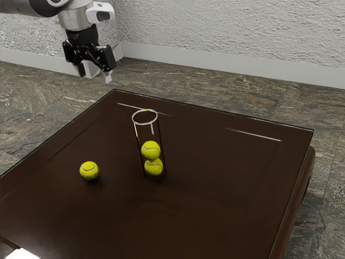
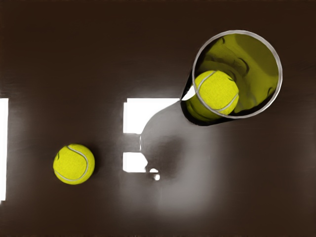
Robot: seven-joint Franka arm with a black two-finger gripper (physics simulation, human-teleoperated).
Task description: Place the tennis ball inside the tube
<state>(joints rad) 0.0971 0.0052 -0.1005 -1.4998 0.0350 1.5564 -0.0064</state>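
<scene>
Tube [image 1: 145, 117] upright, two tennis balls [image 1: 151, 150] inside

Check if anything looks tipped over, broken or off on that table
Nothing stands out. The tube stands upright with two balls inside, one above the other, and the loose ball sits beside it on the table.

Yellow-green tennis balls [image 1: 89, 170] with pale curved seams, dark brown tabletop [image 1: 215, 199], grey-and-tan streaked floor [image 1: 32, 97].

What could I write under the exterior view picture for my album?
Open gripper, clear tube with two balls, one ball left out.
</scene>
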